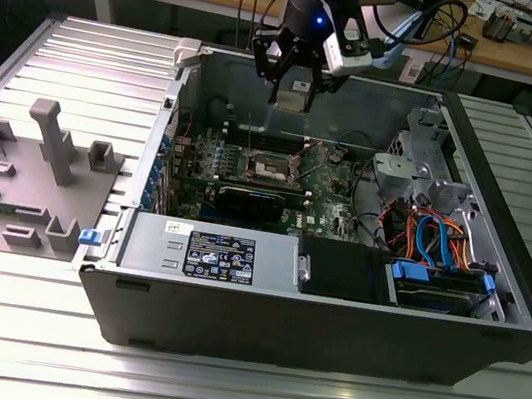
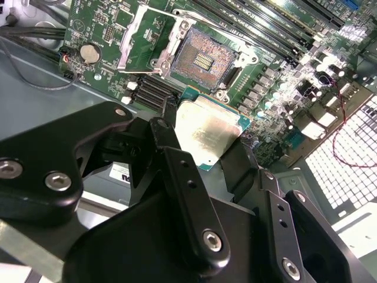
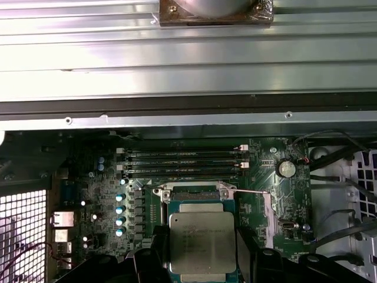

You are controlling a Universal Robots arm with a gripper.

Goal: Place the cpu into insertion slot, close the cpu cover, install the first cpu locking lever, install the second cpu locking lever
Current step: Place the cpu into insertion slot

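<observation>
Black tool (image 2: 206, 144), silver screws (image 2: 212, 240), seemingly blue light (image 1: 320, 21)

Silver-grey cpu (image 3: 202, 240), green circuit board (image 3: 100, 194).

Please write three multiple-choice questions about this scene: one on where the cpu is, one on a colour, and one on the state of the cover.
1. Where is the cpu? A in the slot; B on the cover; C in the claw, over the board.
2. What colour is the board? A green; B red; C white.
3. How is the cover? A shut over the slot; B swung open; C held in the claw.
Answers: 1 C, the claw grips the cpu by two edges, apart from the slot. 2 A, both wrist views show the board green. 3 B, the cover stands off the slot, which lies bare.
</observation>
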